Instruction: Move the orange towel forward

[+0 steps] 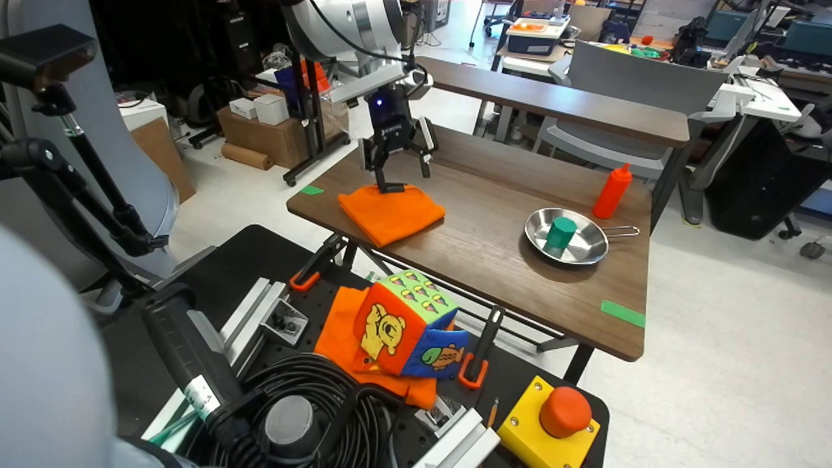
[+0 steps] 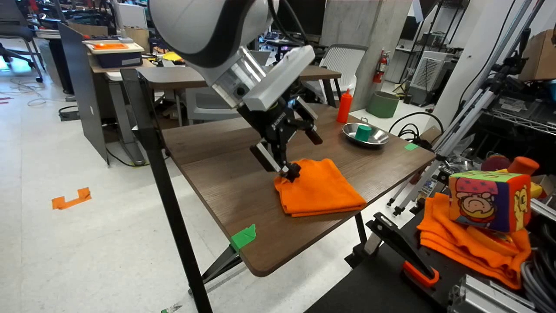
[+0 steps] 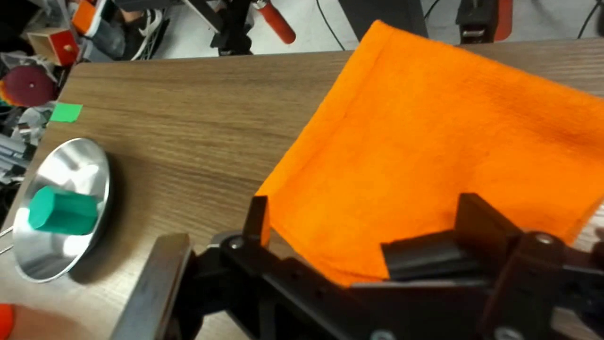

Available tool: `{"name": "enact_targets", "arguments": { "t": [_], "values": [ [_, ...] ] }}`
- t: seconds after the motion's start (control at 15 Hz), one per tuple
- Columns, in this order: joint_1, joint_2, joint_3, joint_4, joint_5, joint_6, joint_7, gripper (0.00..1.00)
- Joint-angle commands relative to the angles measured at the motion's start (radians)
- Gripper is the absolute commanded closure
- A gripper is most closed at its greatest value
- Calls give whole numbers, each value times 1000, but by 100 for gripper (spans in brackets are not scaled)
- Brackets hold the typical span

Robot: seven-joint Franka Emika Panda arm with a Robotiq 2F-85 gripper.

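Towel (image 2: 323, 189) lay folded, flat, near a long edge of the surface (image 2: 228, 182); gripper (image 2: 304, 154) spread wide, nothing held.
It looked light, soft, low-slip; likely best pinched through all layers at the edge by the fingers (image 2: 292, 172), or the folds might slide open. Pan (image 2: 379, 136) sat farther off, well apart.

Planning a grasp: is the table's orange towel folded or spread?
Folded: in an exterior view, the orange towel shows stacked layers along one edge.
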Motion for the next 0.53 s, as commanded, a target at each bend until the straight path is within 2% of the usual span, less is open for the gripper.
{"name": "enact_targets", "arguments": {
  "t": [0.0,0.13,0.47],
  "values": [
    [-2,-26,6,-4,-5,6,-1,0],
    [-5,-58,8,-13,-5,3,-1,0],
    [-4,-24,7,-12,-4,5,0,0]
  ]
}}
